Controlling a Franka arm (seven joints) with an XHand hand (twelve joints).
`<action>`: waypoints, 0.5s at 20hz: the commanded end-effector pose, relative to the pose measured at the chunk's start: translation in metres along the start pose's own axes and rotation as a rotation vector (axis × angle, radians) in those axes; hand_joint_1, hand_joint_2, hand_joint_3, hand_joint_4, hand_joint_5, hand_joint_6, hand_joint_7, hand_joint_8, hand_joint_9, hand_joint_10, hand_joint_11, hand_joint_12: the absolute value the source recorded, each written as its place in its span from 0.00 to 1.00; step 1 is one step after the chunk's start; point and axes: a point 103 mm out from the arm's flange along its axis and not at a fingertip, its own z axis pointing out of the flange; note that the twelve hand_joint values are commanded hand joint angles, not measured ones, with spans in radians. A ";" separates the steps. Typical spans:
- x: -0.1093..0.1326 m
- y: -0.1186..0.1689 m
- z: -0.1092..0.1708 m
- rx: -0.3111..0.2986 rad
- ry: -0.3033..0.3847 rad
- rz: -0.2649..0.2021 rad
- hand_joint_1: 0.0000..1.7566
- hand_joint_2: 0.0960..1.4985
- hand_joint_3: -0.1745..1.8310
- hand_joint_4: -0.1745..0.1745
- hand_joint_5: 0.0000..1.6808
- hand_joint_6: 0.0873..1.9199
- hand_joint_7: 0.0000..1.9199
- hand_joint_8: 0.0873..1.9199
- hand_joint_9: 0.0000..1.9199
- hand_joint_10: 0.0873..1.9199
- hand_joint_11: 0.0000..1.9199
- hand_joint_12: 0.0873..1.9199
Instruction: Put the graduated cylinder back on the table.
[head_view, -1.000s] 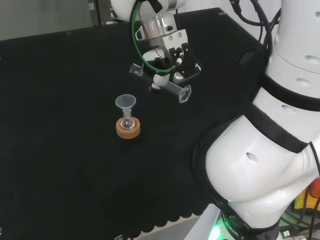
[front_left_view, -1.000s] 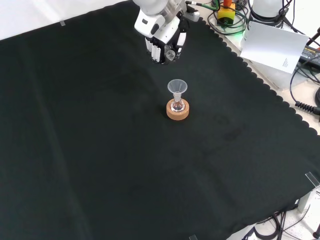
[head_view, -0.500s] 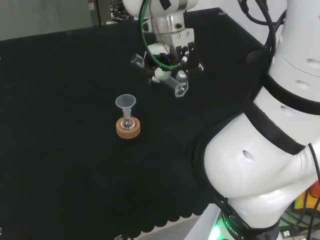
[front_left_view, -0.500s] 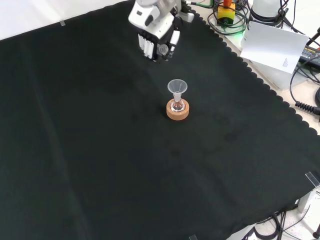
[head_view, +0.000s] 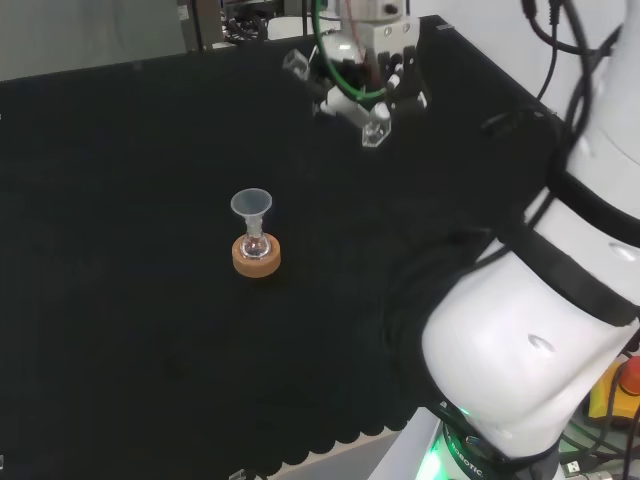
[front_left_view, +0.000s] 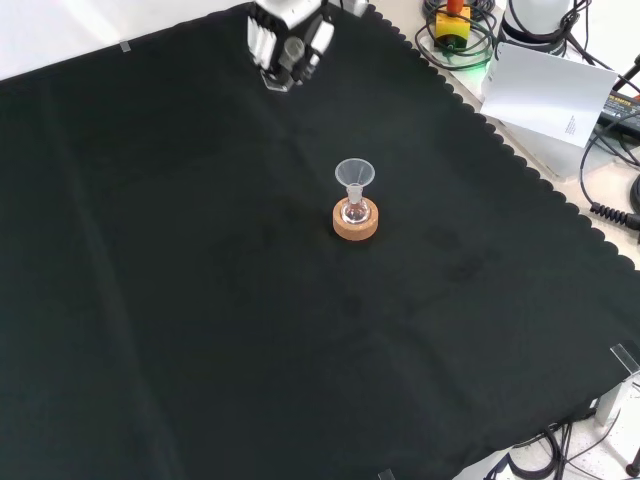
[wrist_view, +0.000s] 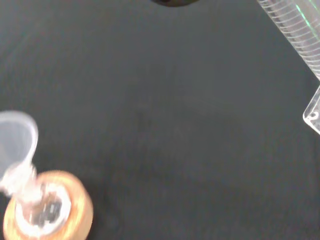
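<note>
**Above the far edge of the counter: clear cylinder held on its side**

Over the counter (front_left_view: 200, 330) a matte black cloth is spread, lightly creased, with a scalloped hem along the edge seen at the right of the front view. At the right of the head view the arm's own links (head_view: 530, 370) are seen as large, smooth white rounded shells banded in black.

Near the top of the head view the black and white hand (head_view: 372, 62) is held above the cloth, well apart from the other ware. Its fingers (front_left_view: 268, 48) are curled round the graduated cylinder (head_view: 372, 124), which is carried tilted, nearly on its side, clear of the cloth. The cylinder is a slim tube of clear glass or plastic; fine ribbed graduation marks are seen along its wall in the wrist view, and an angular flat foot is shown at its lower end. Whether anything is held inside it cannot be told.

Near the middle of the cloth a round cork ring (front_left_view: 356, 222), tan and grainy, is set flat as a stand. A small clear round flask (head_view: 256, 243) is seated in it, and a translucent cone-shaped funnel (front_left_view: 354, 173) is stood upright in the flask's neck. Open cloth lies between this group and the hand.
</note>
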 end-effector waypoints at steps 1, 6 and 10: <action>0.021 0.057 0.101 -0.008 0.307 -0.170 0.70 0.78 0.09 0.00 0.50 0.61 0.45 0.61 0.72 0.00 0.58 0.39; 0.027 0.062 0.106 0.003 0.324 -0.184 0.70 0.78 0.09 0.00 0.50 0.61 0.45 0.61 0.72 0.00 0.58 0.39; 0.030 0.063 0.109 0.006 0.341 -0.192 0.70 0.78 0.09 0.00 0.50 0.61 0.45 0.61 0.72 0.00 0.58 0.39</action>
